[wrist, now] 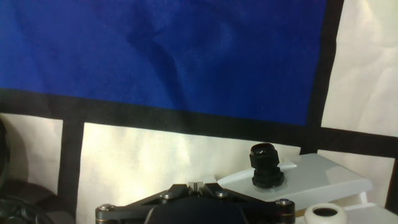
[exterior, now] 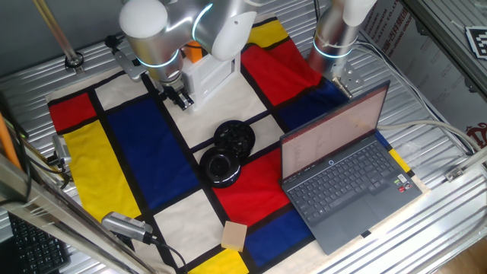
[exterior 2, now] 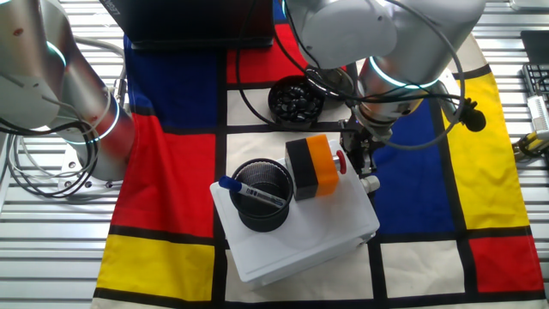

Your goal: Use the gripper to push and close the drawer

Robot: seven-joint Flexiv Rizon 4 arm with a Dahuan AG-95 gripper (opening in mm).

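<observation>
My gripper (exterior: 181, 99) is a small black claw under the silver arm with the teal ring. Its fingers are shut and hold nothing. It stands low over the cloth, right beside the front of the small white cabinet (exterior: 209, 72). In the other fixed view the gripper (exterior 2: 364, 161) is close against the cabinet's right edge, by the drawer (exterior 2: 367, 199) and a small white knob (exterior 2: 371, 183). In the hand view the drawer's white surface (wrist: 311, 180) with a black knob (wrist: 266, 165) lies just right of the gripper (wrist: 195, 185). I cannot tell how far the drawer sticks out.
On the cabinet top stand a black mesh cup (exterior 2: 262, 196) with a blue pen and an orange-and-black box (exterior 2: 314, 166). Two black round dishes (exterior: 227, 152), an open laptop (exterior: 342, 164), a tan wooden block (exterior: 234, 234) and the other silver arm (exterior: 338, 30) are nearby.
</observation>
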